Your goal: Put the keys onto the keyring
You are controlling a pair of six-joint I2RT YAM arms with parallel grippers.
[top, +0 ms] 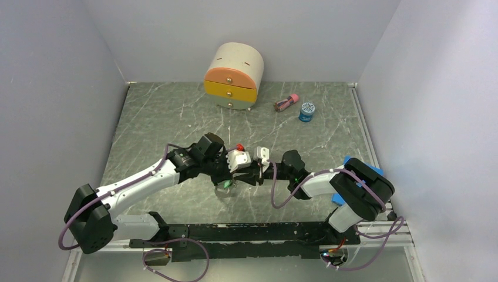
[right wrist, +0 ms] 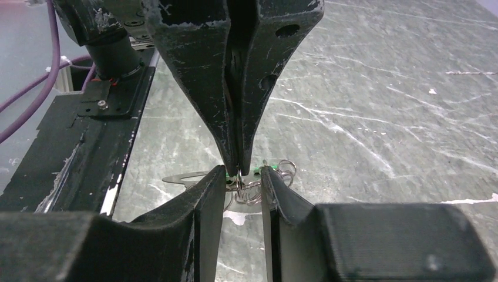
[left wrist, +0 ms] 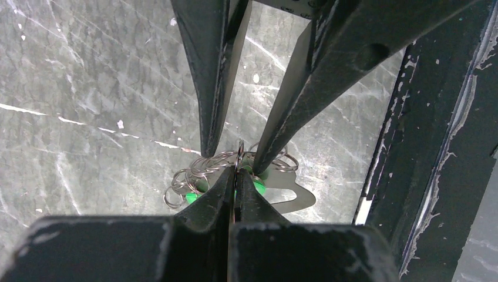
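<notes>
My left gripper (left wrist: 236, 176) is shut on the thin silvery keyring (left wrist: 239, 154), held edge-on just above the table. A short chain of small rings (left wrist: 191, 176) hangs from it onto the marble. The keys' green heads (left wrist: 259, 187) show just behind the fingertips, with another at the left (left wrist: 191, 197). My right gripper (right wrist: 242, 176) is open, its two fingers (right wrist: 214, 182) either side of the left fingertips and the keyring (right wrist: 240, 179). From above, both grippers meet mid-table (top: 244, 175), with a green key (top: 225, 184) below them.
A round beige drawer box (top: 234, 76) stands at the back. A pink tube (top: 286, 103) and a small blue jar (top: 306, 111) lie at the back right. A black rail (top: 246, 232) runs along the near edge. A flat silvery piece (left wrist: 293, 200) lies by the keys.
</notes>
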